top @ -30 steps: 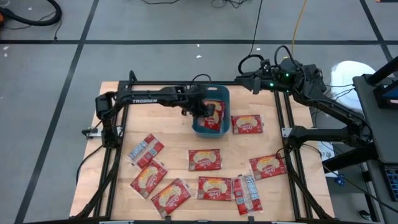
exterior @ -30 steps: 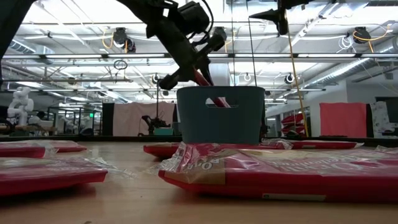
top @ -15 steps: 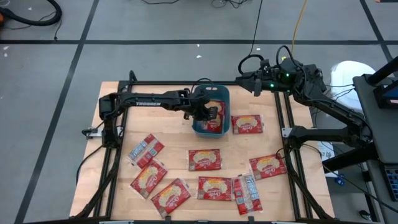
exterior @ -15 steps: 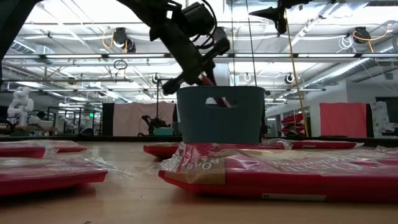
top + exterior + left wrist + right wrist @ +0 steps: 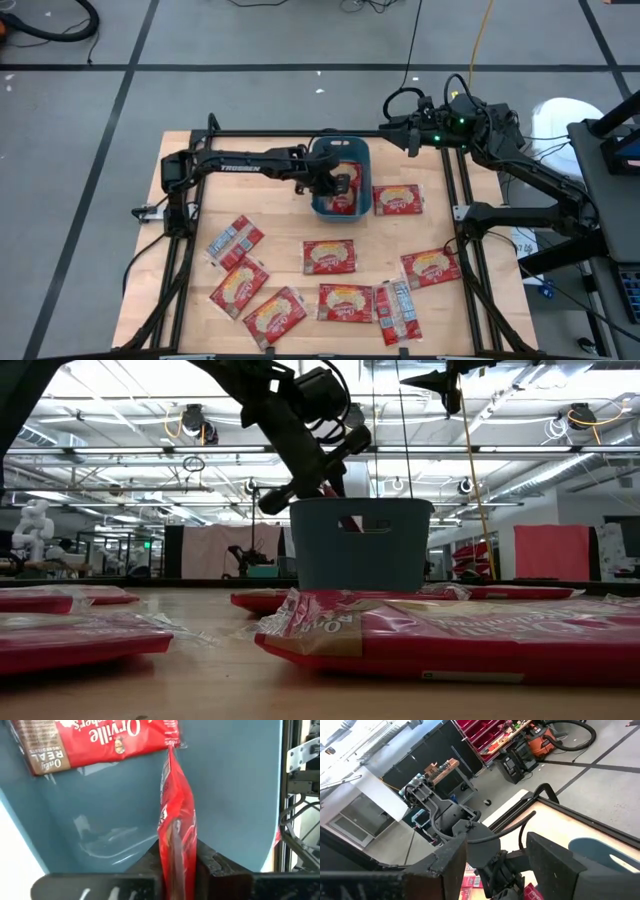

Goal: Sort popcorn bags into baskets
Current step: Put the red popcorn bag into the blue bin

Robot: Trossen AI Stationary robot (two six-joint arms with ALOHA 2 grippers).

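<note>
The teal basket (image 5: 362, 160) stands at the table's far middle and shows in the low view as basket (image 5: 360, 550). My left gripper (image 5: 341, 186) reaches into it from the left, shut on a red popcorn bag (image 5: 177, 830). Another bag (image 5: 100, 740) lies flat on the basket's floor. Several more bags lie flat on the table, among them bag (image 5: 397, 200) beside the basket and bag (image 5: 329, 257) nearer. My right gripper (image 5: 403, 130) hangs high over the far right corner, open and holding nothing. My left gripper pinches one end of the red bag (image 5: 176, 870) between its two fingers, the bag edge-on to the wrist camera. The fingers slant down into the basket from the table's left. The bag points down and away from the fingers toward the bag on the basket's floor; whether they touch I cannot tell.
Loose bags fill the near half of the table: bag (image 5: 235, 242), bag (image 5: 238, 285), bag (image 5: 273, 315), bag (image 5: 345, 302), bag (image 5: 397, 310), bag (image 5: 430, 268). Black frame rails (image 5: 180, 250) run along both sides. Bare wood lies left of the basket.
My left gripper has sunk a little deeper into the basket with the bag, still shut on it. The basket has slid slightly toward the table's right.
</note>
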